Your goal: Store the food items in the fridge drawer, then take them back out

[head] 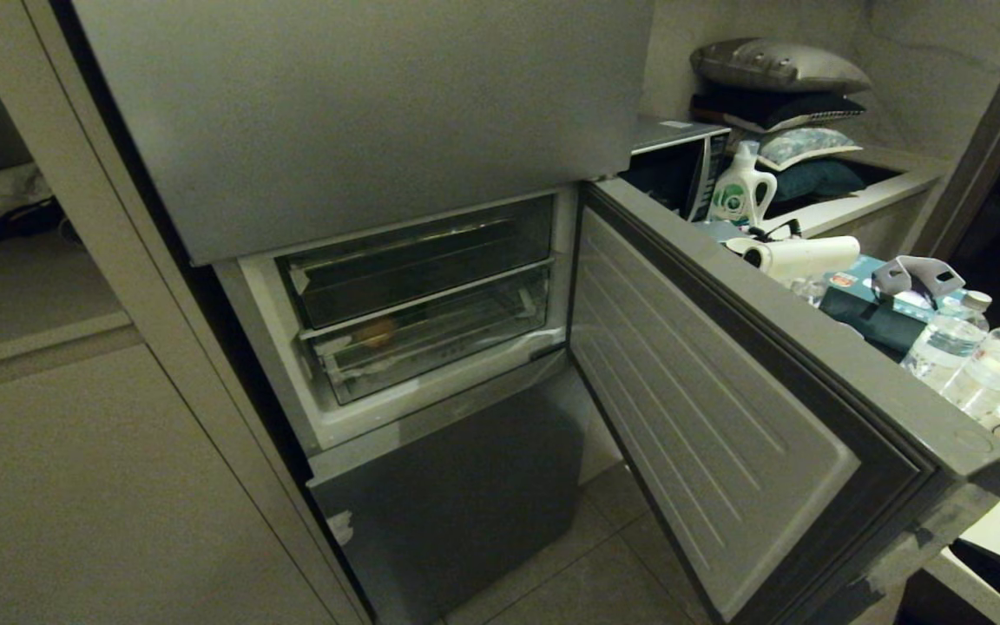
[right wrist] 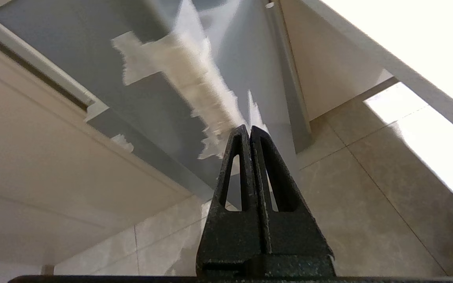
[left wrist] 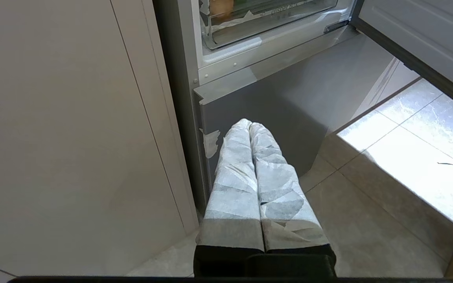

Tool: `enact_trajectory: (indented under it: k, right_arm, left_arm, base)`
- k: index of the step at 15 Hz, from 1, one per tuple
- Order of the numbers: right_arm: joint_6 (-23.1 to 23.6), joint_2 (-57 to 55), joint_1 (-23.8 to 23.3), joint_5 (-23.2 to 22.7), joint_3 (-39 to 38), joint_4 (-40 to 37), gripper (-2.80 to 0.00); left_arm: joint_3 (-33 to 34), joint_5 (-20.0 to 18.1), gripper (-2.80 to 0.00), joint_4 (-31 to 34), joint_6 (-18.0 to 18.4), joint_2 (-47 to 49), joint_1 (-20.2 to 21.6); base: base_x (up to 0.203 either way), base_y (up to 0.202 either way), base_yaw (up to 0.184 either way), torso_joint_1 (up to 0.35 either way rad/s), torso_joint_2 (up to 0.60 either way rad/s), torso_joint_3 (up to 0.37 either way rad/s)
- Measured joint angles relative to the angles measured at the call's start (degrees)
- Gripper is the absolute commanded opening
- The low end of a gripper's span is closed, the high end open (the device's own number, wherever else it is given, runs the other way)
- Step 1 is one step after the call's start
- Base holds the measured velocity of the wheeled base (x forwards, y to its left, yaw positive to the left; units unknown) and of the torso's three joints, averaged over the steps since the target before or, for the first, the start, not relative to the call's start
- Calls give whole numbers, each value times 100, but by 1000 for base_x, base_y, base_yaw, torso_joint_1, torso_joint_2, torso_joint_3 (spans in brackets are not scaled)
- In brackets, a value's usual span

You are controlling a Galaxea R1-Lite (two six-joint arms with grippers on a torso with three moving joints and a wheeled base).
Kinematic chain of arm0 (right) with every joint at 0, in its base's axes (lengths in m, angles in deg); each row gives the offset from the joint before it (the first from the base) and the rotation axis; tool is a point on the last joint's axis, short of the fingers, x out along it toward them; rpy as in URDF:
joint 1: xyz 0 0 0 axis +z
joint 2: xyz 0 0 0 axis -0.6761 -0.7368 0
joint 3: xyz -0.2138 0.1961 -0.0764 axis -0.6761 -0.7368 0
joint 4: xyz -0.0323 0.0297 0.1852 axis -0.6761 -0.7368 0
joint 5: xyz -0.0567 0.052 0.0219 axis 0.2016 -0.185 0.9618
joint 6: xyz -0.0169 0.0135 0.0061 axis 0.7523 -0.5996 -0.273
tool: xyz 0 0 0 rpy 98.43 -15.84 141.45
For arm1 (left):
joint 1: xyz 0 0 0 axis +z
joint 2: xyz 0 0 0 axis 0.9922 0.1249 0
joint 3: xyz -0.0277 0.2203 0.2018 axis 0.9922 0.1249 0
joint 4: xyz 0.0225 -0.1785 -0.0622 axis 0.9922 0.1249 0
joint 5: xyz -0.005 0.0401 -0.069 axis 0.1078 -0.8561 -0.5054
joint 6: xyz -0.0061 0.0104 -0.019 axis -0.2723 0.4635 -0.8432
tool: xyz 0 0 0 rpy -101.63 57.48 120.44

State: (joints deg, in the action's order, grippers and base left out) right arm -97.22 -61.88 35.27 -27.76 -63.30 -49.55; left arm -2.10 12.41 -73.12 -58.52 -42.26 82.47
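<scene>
Nearest the robot, the right gripper (right wrist: 250,131) hangs low over the tiled floor (right wrist: 368,204) with its black fingers pressed together and nothing between them. It points at the underside of the open fridge door (head: 726,408), whose taped corner sits just beyond the tips. If this arm swings up without clearing that edge, it could knock the door, pushing it wider or bouncing it back toward the opening.

The left gripper (left wrist: 250,125), its fingers wrapped in white tape and closed on nothing, sits low in front of the grey lower door panel (left wrist: 281,118).

Further in, the fridge drawer (head: 430,343) is pushed into its compartment beneath the clear upper bin (head: 417,265). The potato (head: 376,332) shows as a tan shape through the front lip at the drawer's left side; the left wrist view also catches it at the top edge. The bell pepper cannot be made out for certain.

The drawer looks shut, so it needs pulling out before anything is lifted. Its clear, thick lip offers a poor hold, and closed fingers may slip off it. A sharp tug could roll the potato toward the back.

Farthest, water bottles (head: 977,356) crowd the counter behind the door.
</scene>
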Motion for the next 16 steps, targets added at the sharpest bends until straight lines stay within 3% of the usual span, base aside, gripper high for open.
enact_trajectory:
  k: [8,12,16]
  right_arm:
    - [3,-53,135,188,128,-1,-280]
    - [-8,-593,838,270,627,8,-280]
    - [16,-947,2034,378,838,38,-280]
  left_arm:
    - [0,0,-280,2,0,0,0]
    - [0,0,-280,0,0,0,0]
    - [0,0,-280,0,0,0,0]
  base:
    - [0,0,0,0,0,0]
    - [0,0,0,0,0,0]
    - [0,0,0,0,0,0]
